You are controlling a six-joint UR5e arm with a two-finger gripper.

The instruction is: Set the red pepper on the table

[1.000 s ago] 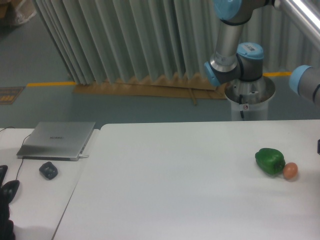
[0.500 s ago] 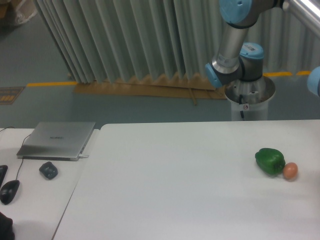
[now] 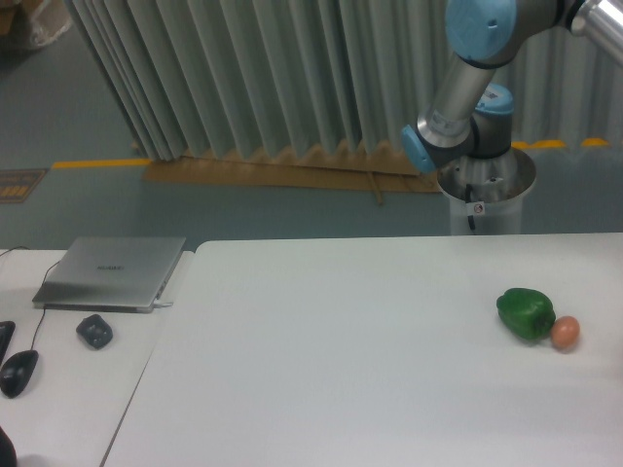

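— So, where is the red pepper?
— Not in view anywhere. On the table [image 3: 321, 350] I see only a green pepper [image 3: 526, 313] near the right edge, with a small orange-pink ball [image 3: 565, 332] touching its right side.
— And the hand?
— Out of frame too, so whether it is open or gripping something I cannot tell. Only part of the arm [image 3: 467, 88] shows — grey tube with blue joints, rising from a round base [image 3: 485, 195] behind the table's far edge and leaving the picture at the upper right.
— Anything else around?
— To the left, on the adjoining desk [image 3: 68, 389], a closed laptop [image 3: 112, 272], a small dark lump [image 3: 94, 331] just in front of it, and a black mouse [image 3: 19, 372] near the left edge. Behind everything hangs a pleated curtain [image 3: 243, 78], with a yellow line [image 3: 97, 162] on the floor.
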